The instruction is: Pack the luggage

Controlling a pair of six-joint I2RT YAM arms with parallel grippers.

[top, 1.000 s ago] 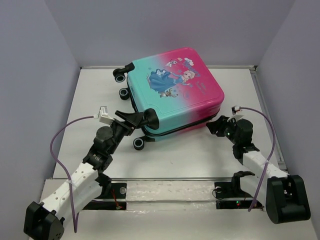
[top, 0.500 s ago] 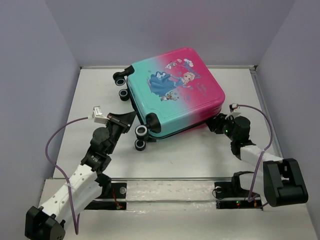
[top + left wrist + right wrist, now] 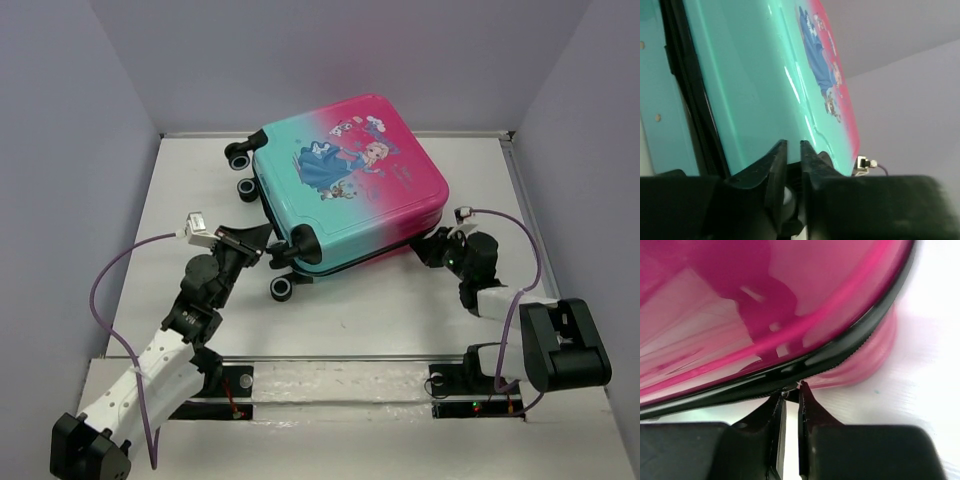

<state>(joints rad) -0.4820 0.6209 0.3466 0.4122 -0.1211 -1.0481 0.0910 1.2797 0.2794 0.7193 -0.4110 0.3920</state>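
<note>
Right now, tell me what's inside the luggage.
Nothing inside shows. The luggage lies flat, printed side up, its halves together. Only the black zipper band between them is visible. The shell hides any contents.

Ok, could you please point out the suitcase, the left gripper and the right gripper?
suitcase [image 3: 350, 190], top view, on the printed front shell.
left gripper [image 3: 793, 146], left wrist view, midway between its fingertips.
right gripper [image 3: 791, 391], right wrist view, midway between its fingertips.

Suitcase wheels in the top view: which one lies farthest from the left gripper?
The wheel at the back corner of the suitcase, closest to the rear wall. The other visible wheels stand nearer the left gripper.
</note>
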